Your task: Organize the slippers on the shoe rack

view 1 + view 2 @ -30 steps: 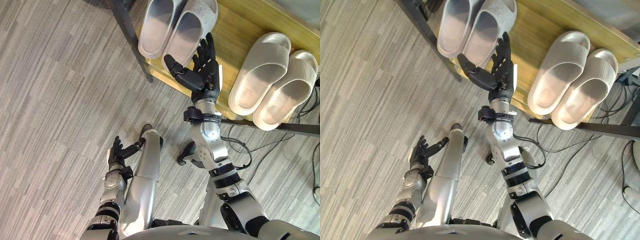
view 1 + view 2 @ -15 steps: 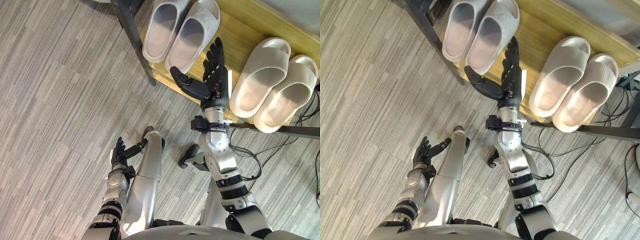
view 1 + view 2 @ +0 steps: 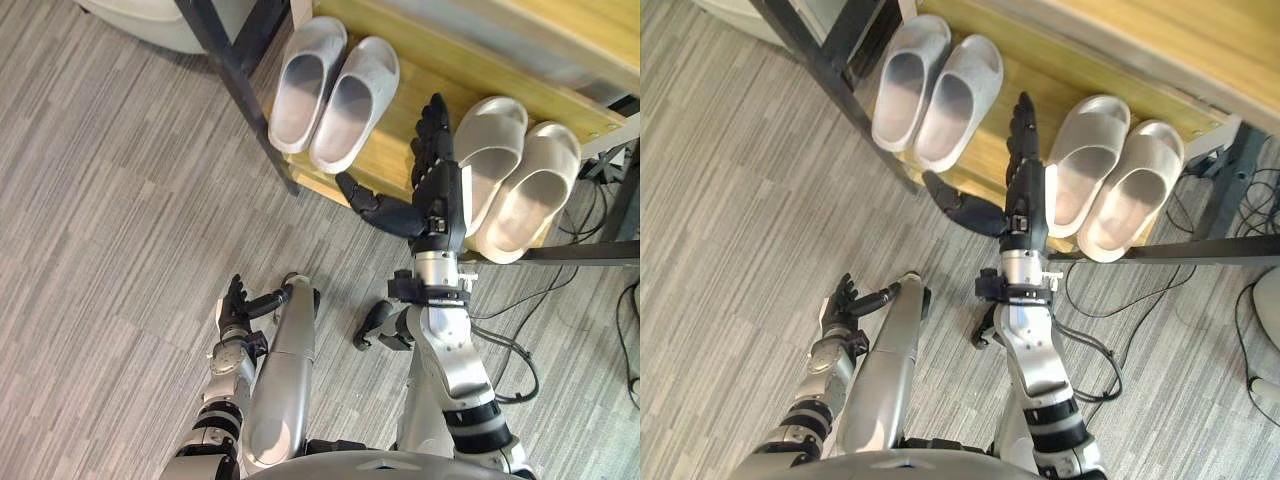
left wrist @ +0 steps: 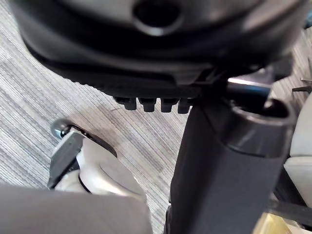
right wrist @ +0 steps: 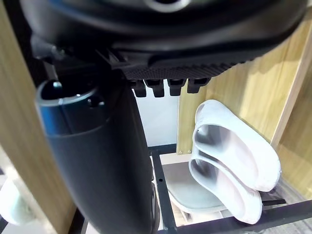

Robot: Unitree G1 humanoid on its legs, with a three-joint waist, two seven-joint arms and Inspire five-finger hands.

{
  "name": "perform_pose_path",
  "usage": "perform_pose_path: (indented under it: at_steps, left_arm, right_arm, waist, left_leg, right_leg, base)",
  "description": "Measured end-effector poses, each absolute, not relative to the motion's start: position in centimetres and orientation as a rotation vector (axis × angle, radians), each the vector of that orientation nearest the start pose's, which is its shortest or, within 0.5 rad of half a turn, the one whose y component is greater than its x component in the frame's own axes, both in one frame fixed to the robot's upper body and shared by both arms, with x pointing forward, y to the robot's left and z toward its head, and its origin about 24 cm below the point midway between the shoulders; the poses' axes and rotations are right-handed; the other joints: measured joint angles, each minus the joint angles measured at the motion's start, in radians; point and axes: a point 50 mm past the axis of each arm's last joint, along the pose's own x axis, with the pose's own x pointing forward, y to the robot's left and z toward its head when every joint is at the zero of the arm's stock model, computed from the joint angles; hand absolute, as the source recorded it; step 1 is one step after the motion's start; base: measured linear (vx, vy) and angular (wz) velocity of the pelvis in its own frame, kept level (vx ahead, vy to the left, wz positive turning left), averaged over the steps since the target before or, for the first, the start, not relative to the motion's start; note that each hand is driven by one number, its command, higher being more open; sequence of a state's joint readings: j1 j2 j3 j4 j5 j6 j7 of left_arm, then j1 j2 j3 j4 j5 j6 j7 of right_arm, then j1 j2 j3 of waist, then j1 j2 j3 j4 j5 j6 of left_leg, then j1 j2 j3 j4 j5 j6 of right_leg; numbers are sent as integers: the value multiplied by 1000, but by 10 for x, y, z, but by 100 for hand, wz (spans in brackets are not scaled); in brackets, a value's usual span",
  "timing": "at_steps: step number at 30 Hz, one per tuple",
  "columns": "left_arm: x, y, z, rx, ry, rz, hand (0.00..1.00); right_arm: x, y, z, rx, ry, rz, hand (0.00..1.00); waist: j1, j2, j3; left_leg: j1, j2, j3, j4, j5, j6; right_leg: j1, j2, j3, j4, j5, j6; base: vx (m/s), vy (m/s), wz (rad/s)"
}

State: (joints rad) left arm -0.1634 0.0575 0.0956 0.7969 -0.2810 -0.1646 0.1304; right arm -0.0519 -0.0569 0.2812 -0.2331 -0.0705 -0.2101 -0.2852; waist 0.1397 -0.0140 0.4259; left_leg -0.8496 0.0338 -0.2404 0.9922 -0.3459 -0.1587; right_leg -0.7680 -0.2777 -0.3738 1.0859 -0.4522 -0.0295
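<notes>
Two pairs of pale grey slippers rest on the wooden lowest shelf (image 3: 392, 152) of the shoe rack. The left pair (image 3: 332, 92) lies side by side near the dark rack leg (image 3: 232, 75). The right pair (image 3: 510, 175) lies toward the shelf's right end. My right hand (image 3: 432, 182) is raised over the shelf's front edge between the two pairs, fingers straight and thumb spread, holding nothing. My left hand (image 3: 236, 303) hangs low over the floor, fingers relaxed and empty. In the right wrist view one pair of slippers (image 5: 229, 163) shows past the fingers.
Grey striped carpet (image 3: 110, 220) covers the floor in front of the rack. A dark metal bar (image 3: 560, 255) runs along the rack's right front. Black cables (image 3: 590, 290) lie on the floor to the right. A pale rounded object (image 3: 150, 20) sits behind the rack leg at top left.
The camera has pulled back, so the rack appears farther and slightly lower in view. My right hand has shifted rightward from beside the left pair toward the right pair, staying open. The left hand stays low.
</notes>
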Motion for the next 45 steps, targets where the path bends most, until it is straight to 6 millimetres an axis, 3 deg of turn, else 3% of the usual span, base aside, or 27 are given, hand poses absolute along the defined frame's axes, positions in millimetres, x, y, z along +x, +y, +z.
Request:
perform_pose_path:
  at_steps: [6, 9, 11, 15, 18, 23, 32, 45]
  left_arm:
    - [206, 186, -103, -86, 602, 220, 100]
    - [189, 188, -115, -42, 679, 200, 100]
    - [181, 188, -122, 11, 728, 159, 100]
    - [165, 186, -132, 56, 800, 111, 100]
    - [150, 185, -139, 73, 852, 97, 100]
    - [135, 184, -146, 90, 899, 83, 100]
    - [125, 180, -150, 103, 933, 44, 100]
    - [124, 174, -147, 125, 911, -9, 100]
  right_arm:
    - [221, -113, 83, -170, -340, 61, 100]
    - [218, -124, 53, -238, -214, 51, 100]
    - [217, -134, 20, -307, -71, 50, 100]
    - [206, -148, -25, -371, 151, 52, 100]
    - [191, -157, -46, -376, 262, 42, 100]
    - [173, -165, -70, -362, 399, 30, 100]
    - [143, -171, -106, -332, 621, 26, 100]
    - [117, -180, -126, -293, 765, -41, 100]
  waist:
    - [-36, -10, -69]
    - [-53, -13, -104]
    - [-61, -17, -128]
    - [-77, -8, -152]
    - [-95, 9, -191]
    - [-99, 23, -237]
    - [-105, 29, -281]
    - [-122, 29, -294]
  left_leg:
    - [216, 2, 32, -198, 39, 21]
    - [325, 7, 49, -321, 77, 36]
    - [409, 9, 66, -428, 116, 48]
    - [549, 13, 98, -591, 179, 64]
    - [631, 13, 119, -716, 231, 69]
    - [735, 25, 143, -860, 289, 70]
    - [835, 36, 168, -950, 316, 71]
    - [885, 33, 185, -984, 323, 81]
  right_leg:
    - [202, 11, -11, -186, 50, 28]
    - [302, 28, -14, -309, 96, 45]
    - [374, 40, -14, -413, 142, 58]
    - [496, 65, -4, -585, 224, 81]
    - [566, 80, -1, -708, 284, 96]
    - [663, 113, 5, -867, 362, 106]
    - [788, 158, 19, -1052, 453, 109]
    - [861, 186, 38, -1170, 512, 106]
  base:
    - [158, 36, 2]
    - [137, 70, -7]
    - [119, 122, -8]
    - [56, 82, -14]
    - [72, 71, -12]
    - [59, 28, -12]
    - [11, 10, -8]
    - [1, 13, -5]
